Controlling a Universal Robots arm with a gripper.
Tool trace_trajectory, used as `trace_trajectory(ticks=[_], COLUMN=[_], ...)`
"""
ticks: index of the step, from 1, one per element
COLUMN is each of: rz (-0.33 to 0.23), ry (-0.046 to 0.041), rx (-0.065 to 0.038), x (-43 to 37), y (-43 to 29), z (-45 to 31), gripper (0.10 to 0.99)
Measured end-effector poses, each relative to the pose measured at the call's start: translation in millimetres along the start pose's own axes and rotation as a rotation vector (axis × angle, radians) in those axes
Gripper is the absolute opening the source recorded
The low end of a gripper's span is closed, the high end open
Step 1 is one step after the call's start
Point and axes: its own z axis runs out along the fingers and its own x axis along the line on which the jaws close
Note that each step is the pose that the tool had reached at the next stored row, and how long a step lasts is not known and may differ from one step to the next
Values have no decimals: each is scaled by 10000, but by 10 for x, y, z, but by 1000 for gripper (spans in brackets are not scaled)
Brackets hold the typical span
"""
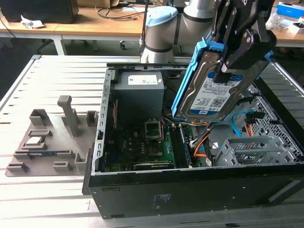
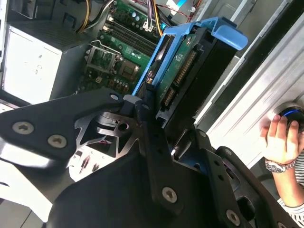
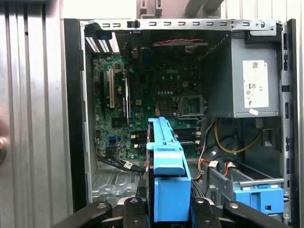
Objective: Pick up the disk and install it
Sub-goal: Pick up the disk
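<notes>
One disk [image 1: 216, 92] | clamped between jaws across its broad faces | held tilted above open computer case [image 1: 190, 192] | judged stiff, dense, shock-sensitive, smooth-faced | best grip mid-body, clear of blue side rails [image 1: 187, 76] and connector edge

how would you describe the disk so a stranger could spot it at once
Find the open black computer case on the metal table. Gripped in the air above it, tilted, by the black end effector, is the disk. Unlike the grey boxy power supply inside the case, it is flat, silver and edged with bright blue rails.
</notes>
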Motion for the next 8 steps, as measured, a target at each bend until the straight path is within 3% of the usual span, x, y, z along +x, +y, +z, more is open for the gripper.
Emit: trace_trajectory(ticks=[8], rz=[0], ry=[2], rx=[0], x=[6], y=[-5], z=[95], gripper=[365])
